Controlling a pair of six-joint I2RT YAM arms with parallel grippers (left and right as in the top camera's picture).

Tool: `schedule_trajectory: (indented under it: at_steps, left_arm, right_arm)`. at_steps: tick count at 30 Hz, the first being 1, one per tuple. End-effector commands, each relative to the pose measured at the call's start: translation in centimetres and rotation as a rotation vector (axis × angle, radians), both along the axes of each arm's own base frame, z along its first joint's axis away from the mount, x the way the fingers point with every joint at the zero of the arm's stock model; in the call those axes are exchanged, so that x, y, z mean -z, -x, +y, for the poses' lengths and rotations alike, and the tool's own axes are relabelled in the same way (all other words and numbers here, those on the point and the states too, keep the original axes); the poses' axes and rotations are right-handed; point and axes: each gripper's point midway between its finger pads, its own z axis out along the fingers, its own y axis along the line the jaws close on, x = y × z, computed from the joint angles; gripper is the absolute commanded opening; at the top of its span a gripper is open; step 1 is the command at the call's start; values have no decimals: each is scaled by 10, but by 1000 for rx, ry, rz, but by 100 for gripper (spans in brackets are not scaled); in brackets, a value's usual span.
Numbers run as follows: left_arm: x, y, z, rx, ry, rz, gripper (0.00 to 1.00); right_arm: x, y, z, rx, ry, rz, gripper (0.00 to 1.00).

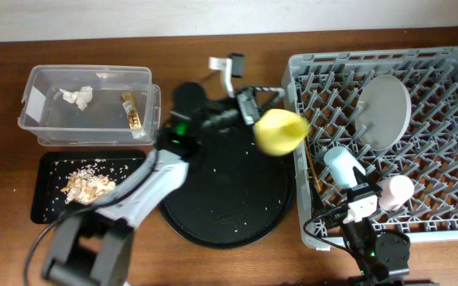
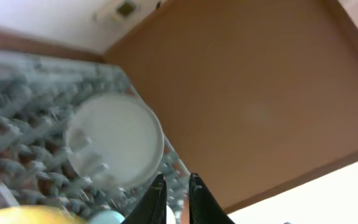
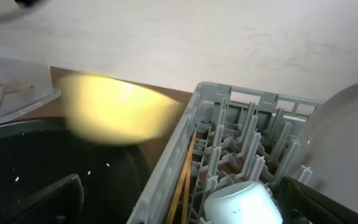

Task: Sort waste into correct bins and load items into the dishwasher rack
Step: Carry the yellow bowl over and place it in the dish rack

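Overhead: one plate (image 1: 384,111), one blue cup (image 1: 342,167), one pink cup (image 1: 396,191), one yellow bowl (image 1: 279,131).

Desk (image 1: 6,238): brown wood. Carries, left rear, clear tub (image 1: 86,71). Just in front of it, shallow black tray (image 1: 42,195). Centre, round black tray (image 1: 229,199). Right, grey rack (image 1: 372,57), its left wall just beside the round tray's edge.

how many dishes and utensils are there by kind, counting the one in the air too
plate: 1, the plate standing in the rack
cups: 2, the light-blue cup and the pink cup, both in the rack
bowl: 1, the yellow bowl, loose in the air
chopsticks: 1 pair, in the rack
total: 5
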Motion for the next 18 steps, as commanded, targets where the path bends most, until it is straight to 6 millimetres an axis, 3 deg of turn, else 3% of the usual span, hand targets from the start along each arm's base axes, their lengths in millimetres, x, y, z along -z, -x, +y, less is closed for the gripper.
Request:
schedule_trajectory:
  at_steps: [1, 3, 5, 8, 11, 13, 14, 15, 17, 18]
  left_arm:
    - [23, -7, -51, 77, 51, 140, 12]
    - [22, -3, -71, 146, 53, 123, 11]
    - [19, -9, -66, 134, 38, 47, 13]
    - [19, -24, -32, 161, 28, 31, 25]
    - [18, -26, 1, 226, -9, 33, 40]
    - [42, -30, 22, 164, -137, 97, 40]
    - [62, -35, 37, 77, -244, 161, 40]
    - [96, -35, 68, -73, -464, 219, 40]
    - [123, -26, 104, -197, -713, 256, 41]
    - [131, -14, 112, -188, -807, 248, 44]
  right_arm:
    - [2, 0, -1, 1, 4, 0, 98]
    - [2, 0, -1, 1, 4, 0, 98]
    - [2, 0, -1, 1, 4, 0, 98]
    - [2, 0, -1, 1, 4, 0, 98]
    - [2, 0, -1, 1, 4, 0, 98]
    - [2, 0, -1, 1, 4, 0, 98]
    - [2, 0, -1, 1, 4, 0, 98]
    - [2, 0, -1, 1, 4, 0, 98]
    - [2, 0, -1, 1, 4, 0, 98]
    - [2, 0, -1, 1, 4, 0, 98]
